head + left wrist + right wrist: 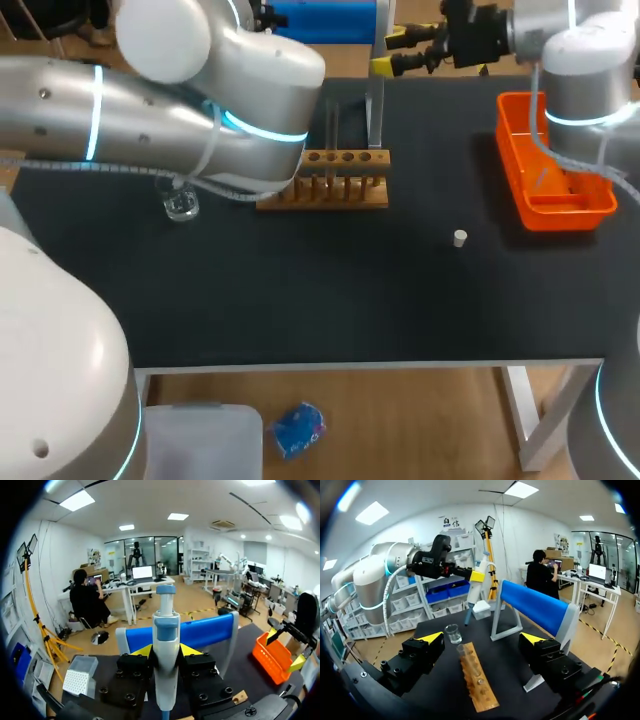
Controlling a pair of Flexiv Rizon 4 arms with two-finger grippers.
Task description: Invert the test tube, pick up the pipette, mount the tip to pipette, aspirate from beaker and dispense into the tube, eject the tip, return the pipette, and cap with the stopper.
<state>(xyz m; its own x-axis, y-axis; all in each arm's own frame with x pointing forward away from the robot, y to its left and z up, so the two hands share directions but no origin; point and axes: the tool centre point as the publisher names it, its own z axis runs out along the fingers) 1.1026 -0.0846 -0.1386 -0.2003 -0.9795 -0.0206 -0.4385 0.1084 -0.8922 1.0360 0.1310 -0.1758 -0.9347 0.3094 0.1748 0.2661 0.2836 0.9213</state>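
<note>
2 left fingers (143, 651) against pipette (166, 645)

One pipette (166, 645), one beaker (181, 205), one rack (325, 185), one stopper (459, 238), one orange tray (509, 150).

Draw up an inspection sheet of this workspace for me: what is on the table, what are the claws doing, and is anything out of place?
Surface: black table, with a wooden rack near its middle.
Job's things: test tube upright near the rack's middle; beaker beside the rack; stopper lying alone; orange tray; blue stand; tip box.
Clutter: nothing seen.
Claws: left claw shut on the pipette, held off the table; right claw open, holding nothing.
Cables: a pale hose loops off the left arm; the right arm has another.
Surroundings: nothing seen reaching over the table.
</note>
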